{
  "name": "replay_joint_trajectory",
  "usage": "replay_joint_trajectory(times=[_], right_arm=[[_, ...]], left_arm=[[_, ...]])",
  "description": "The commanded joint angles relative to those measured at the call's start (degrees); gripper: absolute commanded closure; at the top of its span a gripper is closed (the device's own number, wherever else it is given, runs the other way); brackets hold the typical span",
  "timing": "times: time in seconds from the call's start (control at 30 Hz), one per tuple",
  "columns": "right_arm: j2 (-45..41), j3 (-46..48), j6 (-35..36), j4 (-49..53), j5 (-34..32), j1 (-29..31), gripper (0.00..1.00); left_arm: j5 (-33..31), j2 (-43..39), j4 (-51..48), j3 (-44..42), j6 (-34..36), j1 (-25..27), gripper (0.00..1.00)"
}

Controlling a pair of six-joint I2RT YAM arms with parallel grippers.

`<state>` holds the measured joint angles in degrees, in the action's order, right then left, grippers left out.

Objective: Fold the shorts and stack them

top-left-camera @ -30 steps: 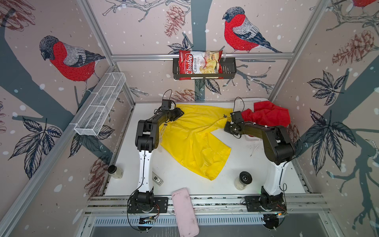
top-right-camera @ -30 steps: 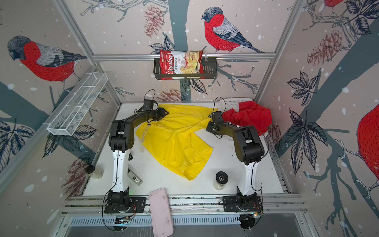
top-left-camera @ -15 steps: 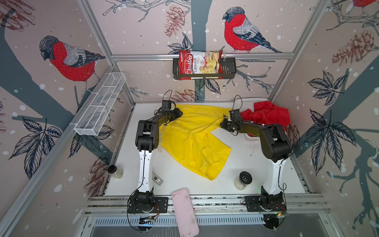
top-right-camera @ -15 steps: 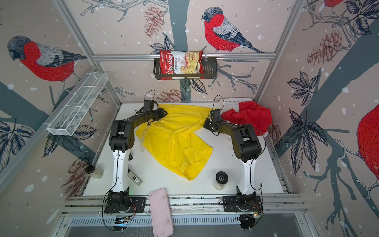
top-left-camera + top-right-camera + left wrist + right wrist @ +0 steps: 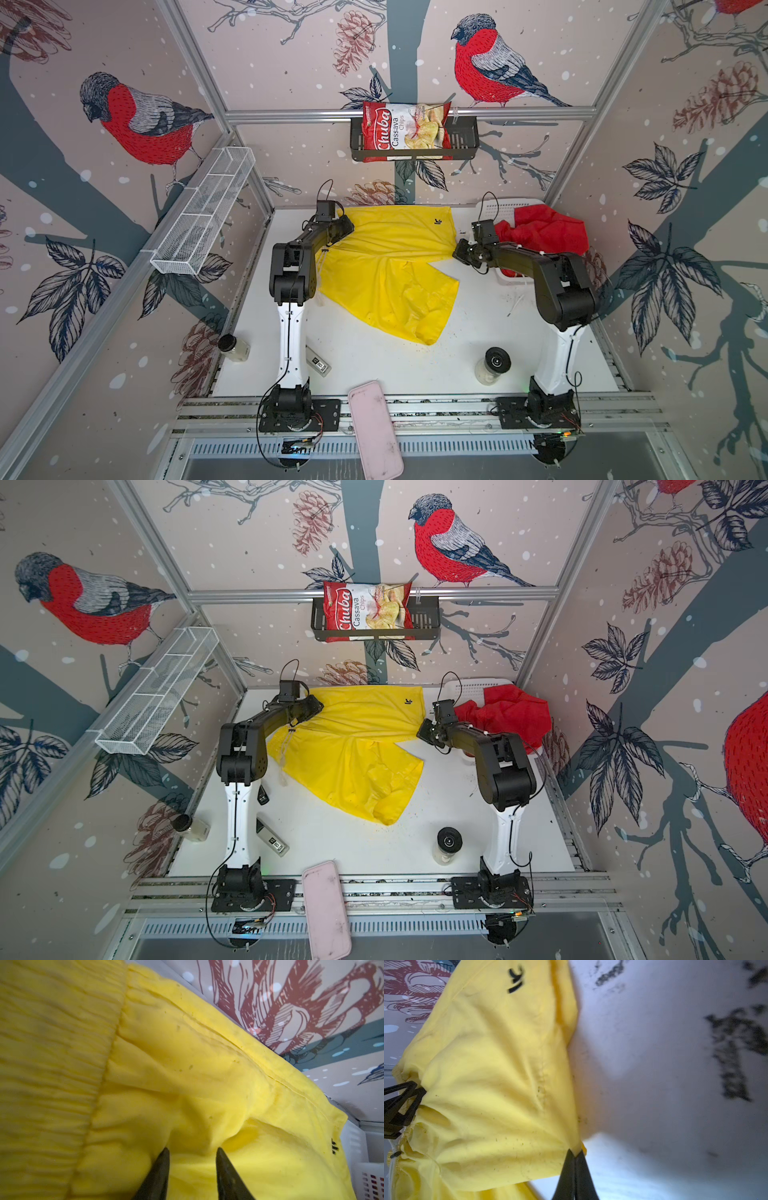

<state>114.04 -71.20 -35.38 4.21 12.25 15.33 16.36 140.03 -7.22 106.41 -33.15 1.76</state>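
The yellow shorts [image 5: 390,266] [image 5: 353,750] lie spread on the white table, waistband to the left, dark logo near the back edge. At their back-left corner sits my left gripper [image 5: 347,226] [image 5: 192,1150], its jaws a little apart with a fold of yellow fabric bulging between them. At the right hem, my right gripper [image 5: 457,251] [image 5: 575,1152] is shut on a pinch of the yellow shorts [image 5: 492,1084]. The red shorts [image 5: 544,232] [image 5: 507,717] lie crumpled in a white basket [image 5: 498,205] at the back right.
A chips bag [image 5: 405,126] sits in a black shelf on the back wall and a white wire rack [image 5: 203,216] hangs on the left wall. Two jars [image 5: 494,363] [image 5: 232,347], a small grey device [image 5: 318,363] and a pink case [image 5: 374,428] lie near the front.
My right gripper has stayed at the yellow hem and closed on it. The left arm has stayed at the waistband corner.
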Motion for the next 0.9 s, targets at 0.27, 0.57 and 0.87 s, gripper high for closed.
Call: replay_joint_trajectory(times=[0.27,0.57,0.87], right_arm=[[0.92,-4.43,4.15,7.92,-3.92,2.32,0.66],[-13.79,3.0,6.17,12.58,-15.87,10.68,0.54],[-23.86,21.7,-0.13,4.17,-7.07,14.17,0.79]], left_arm=[[-4.08,-2.15,-10.71,-5.78,-3.26,-0.36,0.66],[-4.37,-13.32,-13.18,-6.45,-4.05,2.82,0.54],[-11.12,-30.37,-11.46,-21.24,-7.88,10.49,0.52]])
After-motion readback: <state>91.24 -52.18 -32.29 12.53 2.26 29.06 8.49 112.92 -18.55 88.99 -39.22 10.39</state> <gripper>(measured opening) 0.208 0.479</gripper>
